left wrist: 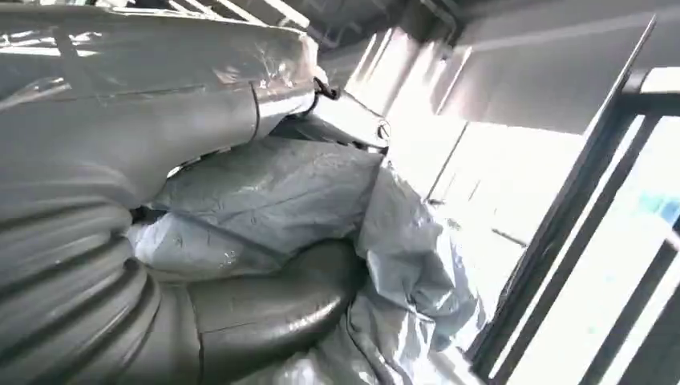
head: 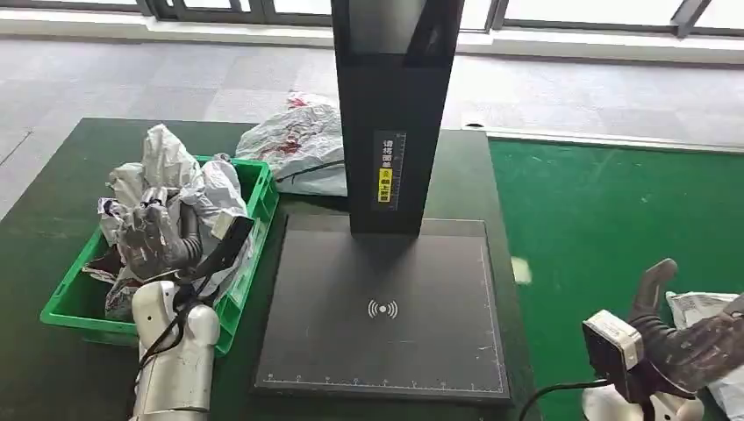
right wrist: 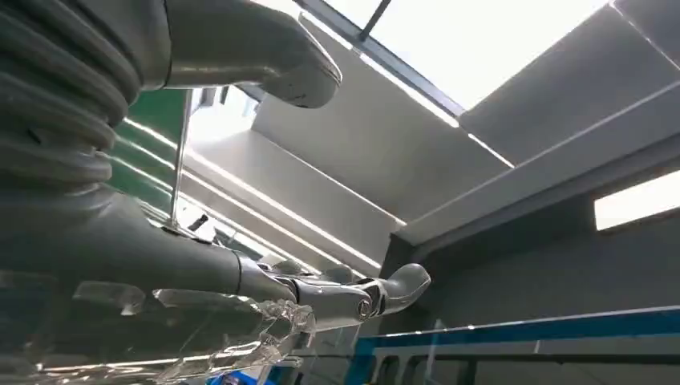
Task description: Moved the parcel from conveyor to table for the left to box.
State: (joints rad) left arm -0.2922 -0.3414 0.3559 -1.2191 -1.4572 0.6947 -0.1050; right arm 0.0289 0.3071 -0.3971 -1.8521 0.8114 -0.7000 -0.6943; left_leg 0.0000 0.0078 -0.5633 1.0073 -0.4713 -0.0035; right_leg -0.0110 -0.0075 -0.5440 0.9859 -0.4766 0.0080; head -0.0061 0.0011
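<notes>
The left hand (head: 153, 230) sits over the green box (head: 261, 195) at the left of the dark surface (head: 53, 210), its fingers (left wrist: 273, 301) wrapped around a crumpled grey parcel (left wrist: 273, 200); the left wrist view shows the thick thumb and the darker fingers pressed into the plastic from both sides, so this hand holds that bag, low among the other crumpled bags heaped in the box. Whether it is letting go or lifting cannot be told. The right hand (head: 689, 338) is at the far right, over the green conveyor (head: 597, 210), with its fingers spread wide and nothing between them; the right wrist view shows the open fingers (right wrist: 345, 295) against ceiling and window. Just beside it, at the right edge of the head view and partly cut off, lies a white parcel (head: 702, 307) on the belt, nearest the right hand and well apart from the left. That is the relation the coming move turns on: the parcel lies just beyond and to the right of the open fingers, so the right hand would be the one to close on it and carry it leftward onto the black scanner pad (head: 383, 307) between the two arms. Its long axis cannot be judged, since most of it is out of frame. Another white bag with red print (head: 294, 140) lies behind the box, near the black post (head: 395, 114).
</notes>
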